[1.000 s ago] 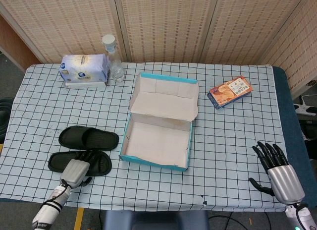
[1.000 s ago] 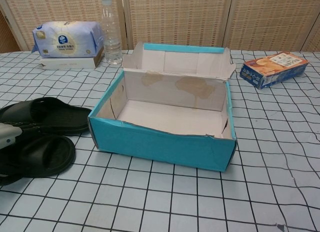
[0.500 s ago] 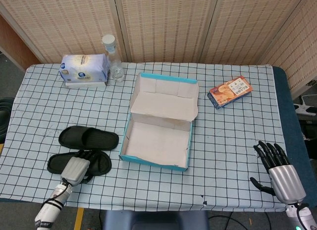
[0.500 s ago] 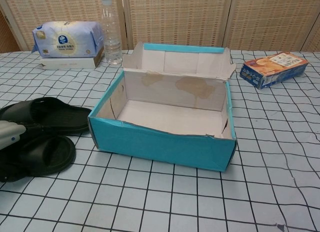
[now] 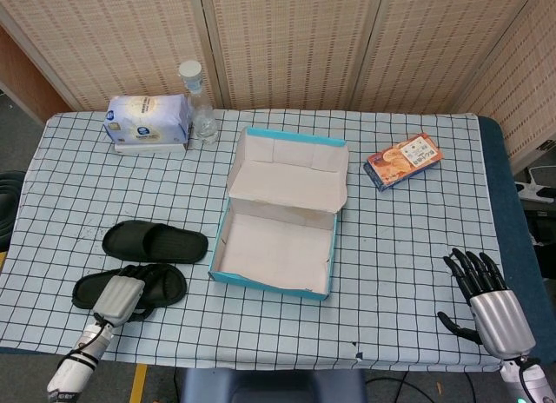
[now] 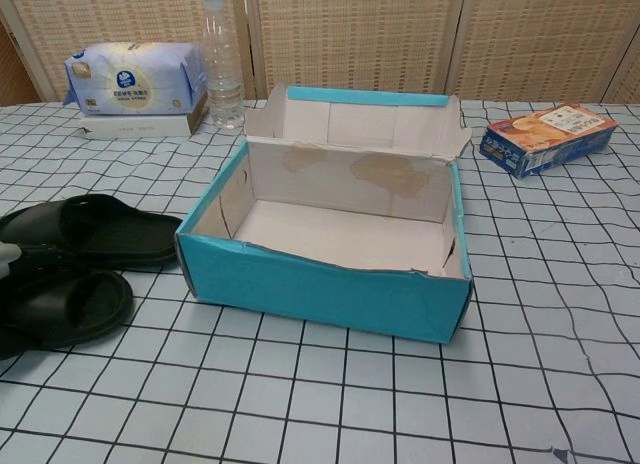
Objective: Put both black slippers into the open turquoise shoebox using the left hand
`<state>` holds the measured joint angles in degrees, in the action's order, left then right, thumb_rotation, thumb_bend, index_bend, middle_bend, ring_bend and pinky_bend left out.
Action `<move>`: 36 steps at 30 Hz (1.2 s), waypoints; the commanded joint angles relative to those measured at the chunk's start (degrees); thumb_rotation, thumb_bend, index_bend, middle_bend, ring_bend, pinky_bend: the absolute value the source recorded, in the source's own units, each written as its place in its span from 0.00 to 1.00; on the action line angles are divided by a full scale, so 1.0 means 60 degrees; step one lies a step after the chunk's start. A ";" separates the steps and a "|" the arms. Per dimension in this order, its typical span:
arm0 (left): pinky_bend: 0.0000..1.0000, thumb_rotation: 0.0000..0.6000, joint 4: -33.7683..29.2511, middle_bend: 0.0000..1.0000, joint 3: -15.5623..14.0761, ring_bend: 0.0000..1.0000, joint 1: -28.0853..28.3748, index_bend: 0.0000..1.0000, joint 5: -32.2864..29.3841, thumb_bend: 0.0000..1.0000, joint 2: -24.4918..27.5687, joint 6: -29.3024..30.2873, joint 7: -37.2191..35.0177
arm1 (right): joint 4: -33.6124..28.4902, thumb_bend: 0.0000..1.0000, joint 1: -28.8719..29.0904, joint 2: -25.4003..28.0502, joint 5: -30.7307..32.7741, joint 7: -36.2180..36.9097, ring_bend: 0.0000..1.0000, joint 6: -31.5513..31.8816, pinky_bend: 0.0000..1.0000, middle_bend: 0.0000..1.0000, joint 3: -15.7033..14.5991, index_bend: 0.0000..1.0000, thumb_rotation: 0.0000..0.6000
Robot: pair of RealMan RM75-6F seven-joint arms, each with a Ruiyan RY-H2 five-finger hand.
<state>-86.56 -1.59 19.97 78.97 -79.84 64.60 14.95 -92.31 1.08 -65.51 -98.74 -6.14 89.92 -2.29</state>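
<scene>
- My left robot hand (image 5: pixel 119 296) lies on the near black slipper (image 5: pixel 161 284) at the counter's (image 5: pixel 408 238) front left, dark fingers over its strap; whether they grasp it, I cannot tell.
- The far black slipper (image 5: pixel 155 242) lies flat just behind it, left of the turquoise shoebox (image 5: pixel 280 214), which stands open with its lid up and nothing inside.
- My right robot hand (image 5: pixel 485 297) hovers released above the front right corner, fingers spread; only the head view shows it.
- The chest view shows brown stains on the shoebox's inner wall.
- At the back stand a blue-and-white tissue pack (image 5: pixel 148 119), a clear bottle (image 5: pixel 199 102) and an orange-and-blue snack box (image 5: pixel 403 160); their printing is too small to read.
</scene>
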 commanded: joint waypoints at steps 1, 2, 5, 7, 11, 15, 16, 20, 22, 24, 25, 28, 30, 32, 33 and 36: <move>0.38 1.00 0.0004 0.83 -0.0085 0.71 -0.0157 0.59 0.0295 0.46 0.0177 0.0342 -0.0167 | -0.0006 0.16 -0.0002 -0.0012 -0.0011 -0.0038 0.00 -0.0008 0.00 0.00 -0.0009 0.00 0.82; 0.38 1.00 -0.0028 0.84 -0.0096 0.71 -0.0199 0.59 0.0387 0.46 0.0221 0.0475 -0.0162 | -0.0012 0.16 -0.0003 -0.0015 -0.0017 -0.0047 0.00 -0.0012 0.00 0.00 -0.0016 0.00 0.82; 0.39 1.00 -0.0241 0.84 -0.0117 0.72 -0.0359 0.60 0.0671 0.46 0.0410 0.0968 -0.0021 | -0.0024 0.16 -0.0009 -0.0019 -0.0045 -0.0071 0.00 -0.0005 0.00 0.00 -0.0030 0.00 0.82; 0.40 1.00 -0.0449 0.85 -0.0122 0.72 -0.0471 0.60 0.0838 0.47 0.0563 0.1295 0.0151 | -0.0016 0.16 -0.0013 -0.0023 -0.0076 -0.0071 0.00 0.0012 0.00 0.00 -0.0040 0.00 0.82; 0.41 1.00 -0.0853 0.85 -0.0106 0.73 -0.0622 0.61 0.1178 0.48 0.0867 0.1823 0.0426 | -0.0011 0.16 -0.0002 -0.0010 -0.0086 -0.0057 0.00 -0.0008 0.00 0.00 -0.0046 0.00 0.82; 0.41 1.00 -0.1055 0.85 0.0173 0.73 -0.0718 0.61 0.1441 0.48 0.1080 0.2467 0.0496 | -0.0011 0.16 0.0013 -0.0008 -0.0119 -0.0049 0.00 -0.0030 0.00 0.00 -0.0062 0.00 0.82; 0.41 1.00 -0.1082 0.85 0.0298 0.73 -0.0709 0.61 0.1494 0.48 0.1102 0.2616 0.0460 | -0.0014 0.16 0.0016 -0.0012 -0.0129 -0.0062 0.00 -0.0042 0.00 0.00 -0.0071 0.00 0.82; 0.42 1.00 -0.1289 0.85 0.0591 0.73 -0.0484 0.61 0.1828 0.47 0.1074 0.2753 0.0299 | -0.0040 0.16 0.0043 -0.0058 -0.0193 -0.0142 0.00 -0.0093 0.00 0.00 -0.0097 0.00 0.82; 0.42 1.00 -0.1471 0.85 0.0715 0.73 -0.0221 0.62 0.1966 0.47 0.0964 0.2521 0.0365 | -0.0049 0.16 0.0064 -0.0098 -0.0216 -0.0202 0.00 -0.0134 0.00 0.00 -0.0106 0.00 0.82; 0.42 1.00 -0.1704 0.85 0.0823 0.73 0.0112 0.62 0.1961 0.47 0.0832 0.2058 0.0457 | -0.0055 0.16 0.0089 -0.0136 -0.0217 -0.0271 0.00 -0.0195 0.00 0.00 -0.0109 0.00 0.82; 0.43 1.00 -0.1796 0.85 0.0879 0.73 0.0267 0.62 0.1953 0.47 0.0762 0.1852 0.0509 | -0.0061 0.16 0.0102 -0.0149 -0.0204 -0.0285 0.00 -0.0228 0.00 0.00 -0.0107 0.00 0.82; 0.43 1.00 -0.2054 0.85 0.1107 0.73 0.0799 0.62 0.1898 0.48 0.0442 0.1208 0.0752 | -0.0063 0.16 0.0135 -0.0175 -0.0144 -0.0321 0.00 -0.0304 0.00 0.00 -0.0085 0.00 0.82; 0.44 1.00 -0.2193 0.85 0.1277 0.73 0.1191 0.62 0.1898 0.48 0.0175 0.0793 0.1043 | -0.0057 0.16 0.0154 -0.0180 -0.0122 -0.0321 0.00 -0.0348 0.00 0.00 -0.0085 0.00 0.82; 0.44 1.00 -0.2274 0.85 0.1469 0.73 0.1550 0.62 0.1828 0.48 -0.0059 0.0422 0.1328 | -0.0050 0.16 0.0165 -0.0171 -0.0099 -0.0308 0.00 -0.0381 0.00 0.00 -0.0088 0.00 0.82; 0.44 1.00 -0.2307 0.85 0.1595 0.73 0.1722 0.62 0.1759 0.48 -0.0183 0.0268 0.1489 | -0.0047 0.16 0.0173 -0.0164 -0.0087 -0.0290 0.00 -0.0393 0.00 0.00 -0.0086 0.00 0.82; 0.45 1.00 -0.2300 0.85 0.2017 0.73 0.2252 0.62 0.1565 0.47 -0.0615 -0.0079 0.2008 | -0.0024 0.16 0.0186 -0.0118 -0.0024 -0.0200 0.00 -0.0409 0.00 0.00 -0.0066 0.00 0.82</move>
<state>-99.99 8.84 31.61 89.26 -81.81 65.71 25.24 -92.49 2.19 -66.25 -98.90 -7.34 87.49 -2.71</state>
